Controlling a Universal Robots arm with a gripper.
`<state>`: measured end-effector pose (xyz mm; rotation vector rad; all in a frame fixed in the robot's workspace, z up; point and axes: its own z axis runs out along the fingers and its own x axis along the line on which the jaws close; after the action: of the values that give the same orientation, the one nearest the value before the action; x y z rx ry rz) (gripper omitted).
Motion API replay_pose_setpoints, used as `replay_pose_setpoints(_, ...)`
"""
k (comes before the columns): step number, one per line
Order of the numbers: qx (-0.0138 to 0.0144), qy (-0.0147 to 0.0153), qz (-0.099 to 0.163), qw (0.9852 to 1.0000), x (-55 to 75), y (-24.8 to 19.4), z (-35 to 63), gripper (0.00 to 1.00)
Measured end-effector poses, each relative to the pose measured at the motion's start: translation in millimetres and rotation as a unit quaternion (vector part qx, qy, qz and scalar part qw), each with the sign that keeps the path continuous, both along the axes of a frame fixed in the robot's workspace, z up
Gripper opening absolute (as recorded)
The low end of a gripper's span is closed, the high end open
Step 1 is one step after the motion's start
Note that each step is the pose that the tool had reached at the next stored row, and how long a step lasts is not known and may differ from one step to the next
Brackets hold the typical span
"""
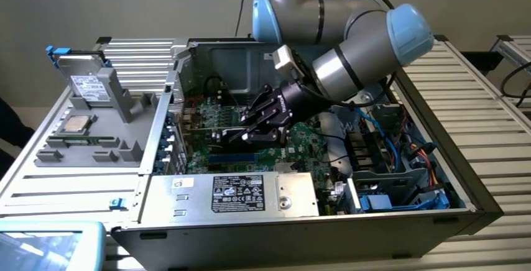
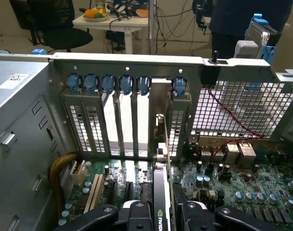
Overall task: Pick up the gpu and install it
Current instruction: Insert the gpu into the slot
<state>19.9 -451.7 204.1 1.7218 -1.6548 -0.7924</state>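
Clamping the gpu (image 2: 160, 190) edge-on, the end effector (image 2: 165, 215) holds it upright above the motherboard (image 2: 243, 190), its bracket end at the case's open rear slot (image 2: 156, 96).

Even room light, computer case (image 1: 224, 66) interior shadowed, its open slot gaps (image 2: 142, 125) glaring.

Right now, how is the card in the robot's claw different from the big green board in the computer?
The card stands on edge, held in the gripper; the big board lies flat in the case. The card is narrow; the big board is far wider. Both are circuit boards.
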Motion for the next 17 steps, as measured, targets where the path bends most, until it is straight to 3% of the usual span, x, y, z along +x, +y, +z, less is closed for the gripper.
replay_pose_setpoints(17,0.0003,0.0,0.0,1.0,-3.0,0.3,-4.0,0.28)
